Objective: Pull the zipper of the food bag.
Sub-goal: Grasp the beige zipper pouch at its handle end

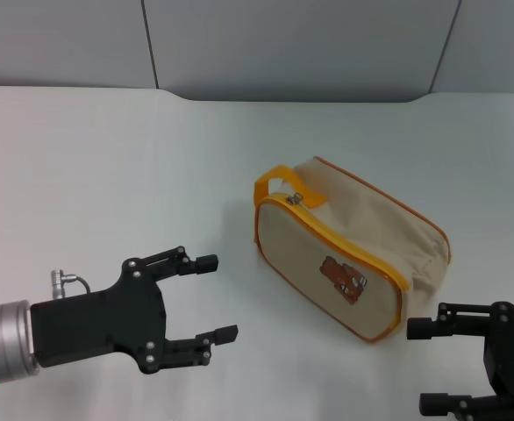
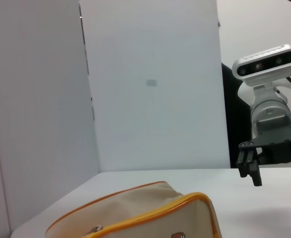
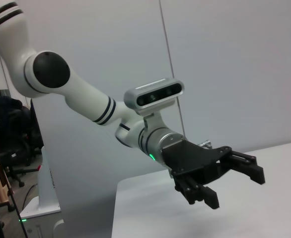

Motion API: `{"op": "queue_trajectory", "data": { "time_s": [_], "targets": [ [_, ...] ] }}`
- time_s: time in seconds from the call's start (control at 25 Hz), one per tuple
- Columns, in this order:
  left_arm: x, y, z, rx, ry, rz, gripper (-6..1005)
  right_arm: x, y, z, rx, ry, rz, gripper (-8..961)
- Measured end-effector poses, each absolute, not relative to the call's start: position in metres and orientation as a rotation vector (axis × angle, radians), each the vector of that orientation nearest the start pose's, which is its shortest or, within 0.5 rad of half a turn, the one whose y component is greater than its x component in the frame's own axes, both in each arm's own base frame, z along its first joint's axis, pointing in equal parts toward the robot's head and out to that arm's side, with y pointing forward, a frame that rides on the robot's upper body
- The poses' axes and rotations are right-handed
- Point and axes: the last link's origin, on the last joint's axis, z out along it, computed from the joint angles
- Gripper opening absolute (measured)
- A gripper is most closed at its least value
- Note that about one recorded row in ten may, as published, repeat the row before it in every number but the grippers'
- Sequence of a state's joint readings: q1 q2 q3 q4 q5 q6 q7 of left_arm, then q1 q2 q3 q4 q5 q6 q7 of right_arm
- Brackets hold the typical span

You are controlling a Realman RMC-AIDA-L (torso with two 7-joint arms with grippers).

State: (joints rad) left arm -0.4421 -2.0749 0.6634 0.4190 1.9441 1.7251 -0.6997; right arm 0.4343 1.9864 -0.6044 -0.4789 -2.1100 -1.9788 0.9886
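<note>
Sitting mid-counter [image 1: 108, 149], the food bag [image 1: 362, 246] waits with its zipper [image 1: 296, 200] at the far end, while the left gripper [image 1: 213, 298] and right gripper [image 1: 428, 368] hover spread near the front edge, ready to reach.

Beige canvas box-shaped food bag [image 1: 362, 254]: orange piping, brown bear patch [image 1: 343, 279]; silver metal zipper pull tab [image 1: 296, 200]; white table [image 1: 108, 167].
</note>
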Motion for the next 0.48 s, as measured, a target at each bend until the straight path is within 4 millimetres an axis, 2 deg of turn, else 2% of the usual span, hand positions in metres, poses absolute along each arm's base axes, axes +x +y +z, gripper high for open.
{"op": "queue_trajectory", "data": {
  "time_s": [0.48],
  "targets": [
    [-0.2797,0.2751,-0.0324,-2.712,-0.052,-0.838,800,0.2892,0.2384,0.0143,-2.952,0.294,0.991,740]
  ]
}}
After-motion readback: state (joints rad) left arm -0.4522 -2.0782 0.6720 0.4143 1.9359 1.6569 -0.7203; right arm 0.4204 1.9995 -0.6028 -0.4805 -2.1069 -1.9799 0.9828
